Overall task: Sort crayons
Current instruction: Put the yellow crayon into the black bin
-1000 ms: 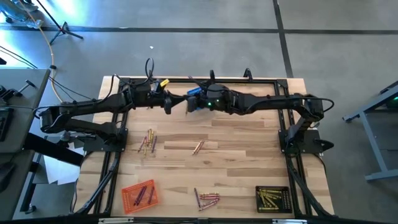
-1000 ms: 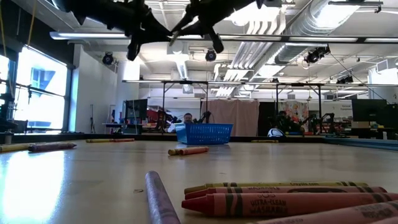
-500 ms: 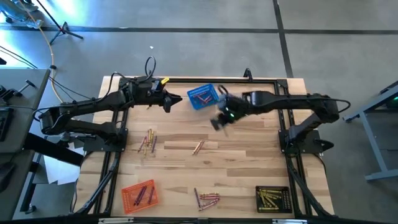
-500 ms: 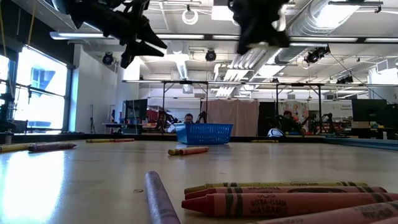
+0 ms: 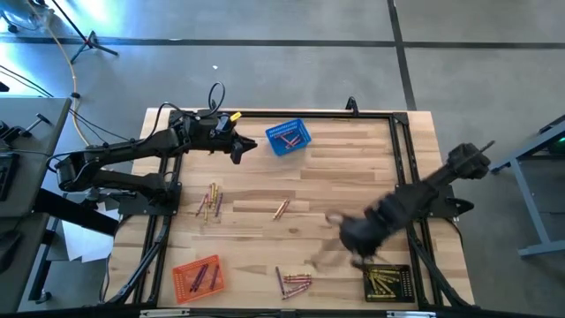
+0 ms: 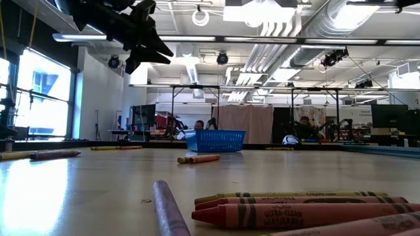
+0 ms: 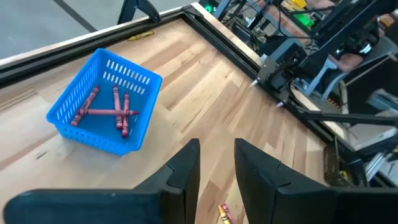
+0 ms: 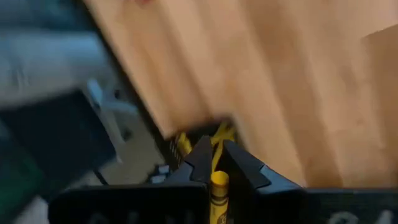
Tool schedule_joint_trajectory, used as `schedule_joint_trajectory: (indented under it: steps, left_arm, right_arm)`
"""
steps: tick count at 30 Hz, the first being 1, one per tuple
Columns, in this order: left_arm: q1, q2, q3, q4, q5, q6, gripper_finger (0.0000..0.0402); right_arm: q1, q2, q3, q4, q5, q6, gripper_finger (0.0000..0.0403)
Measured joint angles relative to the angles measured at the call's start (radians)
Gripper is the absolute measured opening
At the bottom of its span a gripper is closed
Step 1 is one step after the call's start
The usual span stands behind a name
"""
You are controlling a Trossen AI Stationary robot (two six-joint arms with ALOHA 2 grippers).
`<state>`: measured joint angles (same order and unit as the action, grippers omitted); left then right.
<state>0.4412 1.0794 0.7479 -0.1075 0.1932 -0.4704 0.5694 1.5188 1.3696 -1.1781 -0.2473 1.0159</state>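
My left gripper (image 5: pixel 240 152) hovers open above the table's far part, just left of the blue basket (image 5: pixel 289 139), which holds red crayons (image 7: pixel 115 112); nothing is between its fingers (image 7: pixel 216 149). My right gripper (image 5: pixel 349 240), blurred, is above the table's near right part, close to the black basket (image 5: pixel 387 283) of yellow crayons. It is shut on a yellow crayon (image 8: pixel 219 190). Loose crayons lie on the wood in three groups (image 5: pixel 210 201), (image 5: pixel 281 209), (image 5: pixel 294 283). My right gripper pinches the yellow crayon between its two fingers, with the crayon lying along them. The crayon's wrapped end (image 8: pixel 218 182) shows in the gap just behind the fingertips. The fingers point steeply down from above, and the crayon is lifted clear of the table.
An orange basket (image 5: pixel 199 276) with a few crayons stands at the near left. A black frame (image 5: pixel 402 177) runs along the table's sides and far edge. Bare wood lies between the crayon groups. In the low view, crayons (image 6: pixel 289 210) lie close in front.
My right gripper has swung fast from beside my left gripper at the blue basket toward the table's near right, to the black basket, tipping from near level to steeply down. My left gripper has opened and stayed by the blue basket.
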Motion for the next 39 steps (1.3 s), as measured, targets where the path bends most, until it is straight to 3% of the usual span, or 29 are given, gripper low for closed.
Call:
schedule_joint_trajectory:
  steps: [5,11,16,22,35,39]
  left_arm:
    - [0.000,0.000,0.000,-0.001,0.000,0.013,0.0086]
    - [-0.003,0.000,0.000,-0.005,0.012,0.015,0.0086]
    - [-0.003,0.000,0.000,-0.008,0.013,0.012,0.0086]
    - [-0.003,0.000,0.000,-0.007,0.012,0.038,0.0086]
    - [-0.002,0.000,0.000,-0.008,0.008,0.038,0.0086]
    - [-0.002,0.000,0.000,-0.009,0.050,0.038,0.0086]
  right_arm:
    - [0.193,0.000,-0.062,0.122,0.003,0.103,0.0015]
    - [0.286,0.000,-0.199,0.273,0.029,0.324,0.0011]
    - [0.297,0.001,-0.313,0.449,0.034,0.413,0.0015]
    - [0.274,0.001,-0.367,0.478,0.033,0.573,0.0018]
    - [0.278,0.001,-0.378,0.497,0.011,0.584,0.0082]
    - [0.262,0.001,-0.378,0.663,0.011,0.592,0.0086]
